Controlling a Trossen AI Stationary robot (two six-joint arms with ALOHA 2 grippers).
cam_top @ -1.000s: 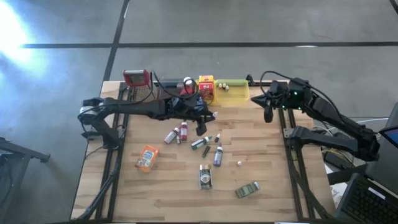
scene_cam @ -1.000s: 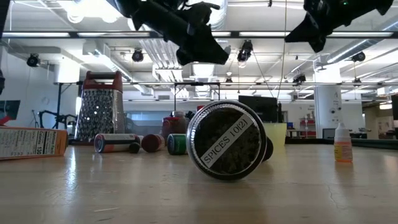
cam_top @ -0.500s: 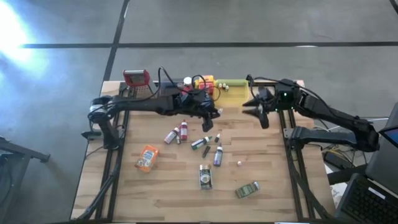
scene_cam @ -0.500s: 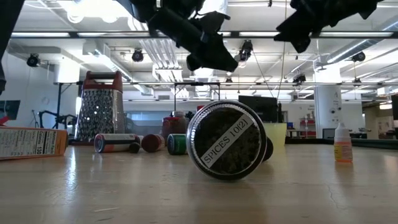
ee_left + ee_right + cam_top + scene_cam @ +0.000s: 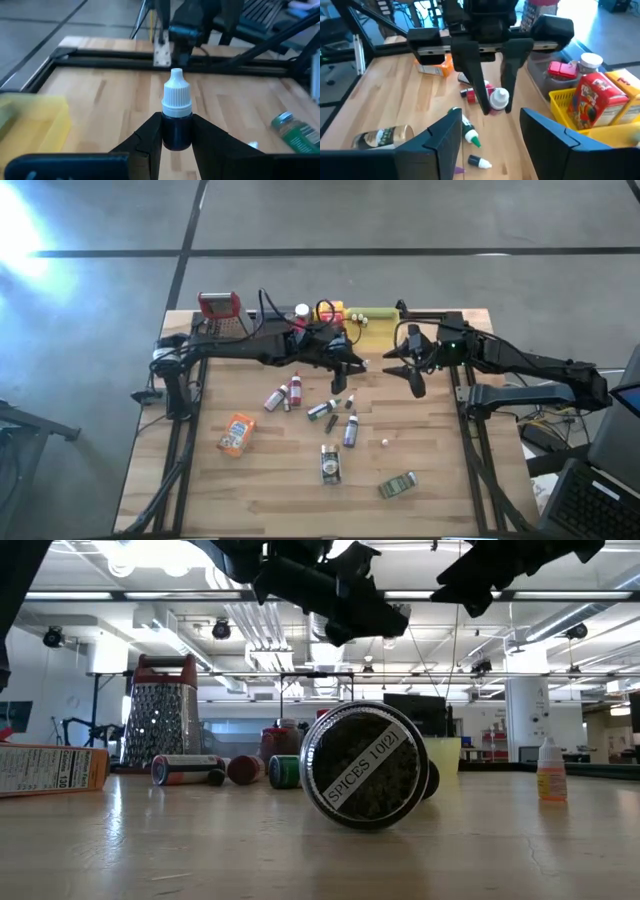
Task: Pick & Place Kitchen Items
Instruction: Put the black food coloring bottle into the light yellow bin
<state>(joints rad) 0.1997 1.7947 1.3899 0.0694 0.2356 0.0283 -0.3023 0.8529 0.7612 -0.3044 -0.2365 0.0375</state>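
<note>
Above the table's far middle, my left gripper [image 5: 346, 367] is shut on a small dark dropper bottle [image 5: 176, 122] with a white cap [image 5: 176, 94]. My right gripper [image 5: 409, 368] hangs open just to the bottle's right, facing it, with nothing between its fingers [image 5: 492, 135]. In the right wrist view the cap [image 5: 499, 99] shows between the left gripper's fingers [image 5: 476, 75]. Other kitchen items lie loose on the wood: an orange packet [image 5: 236, 433], several small bottles [image 5: 281, 395], a tin [image 5: 330, 464] and a jar [image 5: 398, 485]. My left gripper pinches the bottle's dark body [image 5: 176, 134] just below the white cap, between its two fingers. The fingers come about level from the table's left and lie along the bottle. The cap end sticks out past the fingertips toward my right gripper, and the bottle is clear of the table.
Along the far edge stand a red-topped grater [image 5: 220, 308], a yellow tray [image 5: 334, 323] with packets and a green tray [image 5: 379, 326]. A round spice jar [image 5: 368, 766] lies on its side close to the low camera. Bare wood shows at the near left and far right.
My left gripper has carried the bottle toward the table's right, still clear of the table. My right gripper has swung left toward it and toward the near edge a little, and has opened.
</note>
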